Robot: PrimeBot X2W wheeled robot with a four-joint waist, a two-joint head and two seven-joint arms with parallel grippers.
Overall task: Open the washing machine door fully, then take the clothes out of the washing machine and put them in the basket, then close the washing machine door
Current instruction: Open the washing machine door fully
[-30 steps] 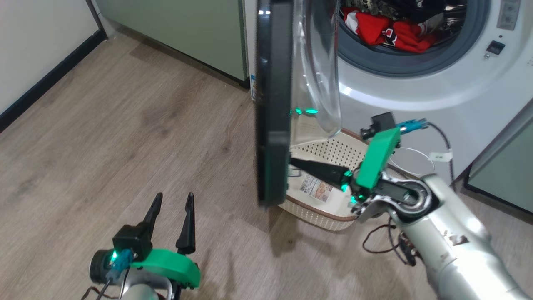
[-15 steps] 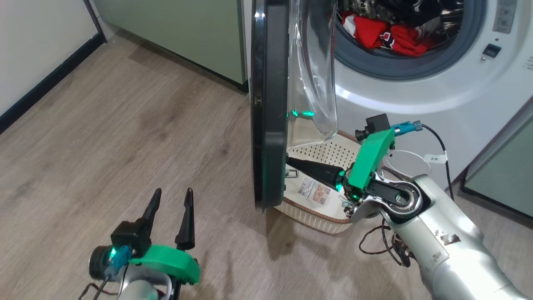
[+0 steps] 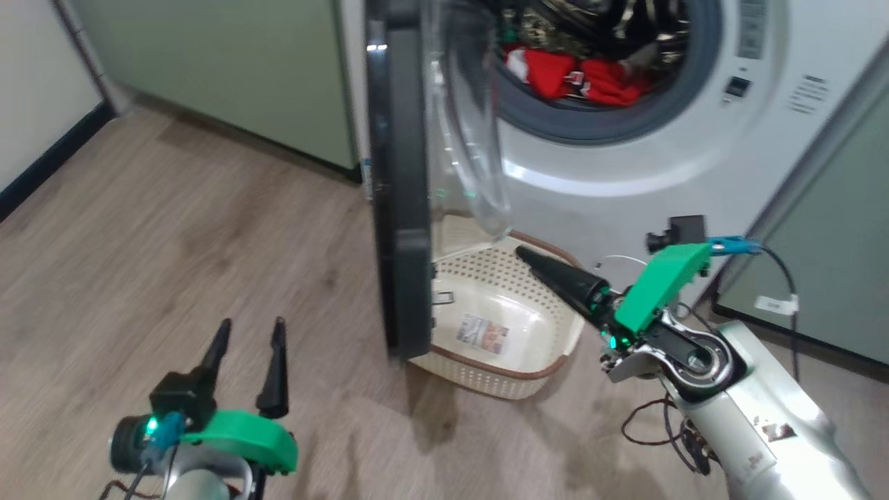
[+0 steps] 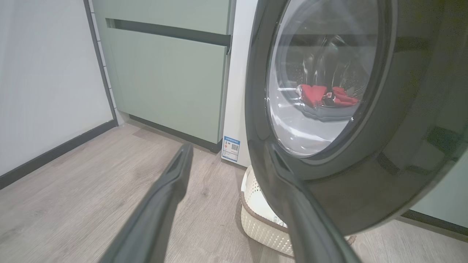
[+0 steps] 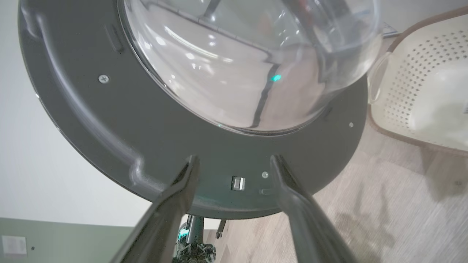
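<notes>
Right hand [image 5: 234,157], spread, faces the black-framed, clear-domed washing machine door [image 5: 91,120].

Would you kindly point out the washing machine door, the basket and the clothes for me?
washing machine door [image 3: 399,208], head view, on its black frame.
basket [image 3: 486,267], head view, on its perforated far wall.
clothes [image 3: 549,73], head view, on the red fabric.

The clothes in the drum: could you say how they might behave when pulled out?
Probably floppy: the clothes lie crumpled in soft folds, so they should drape. Likely light, looking thin. They might drag on the grey gasket in front of them.
</notes>
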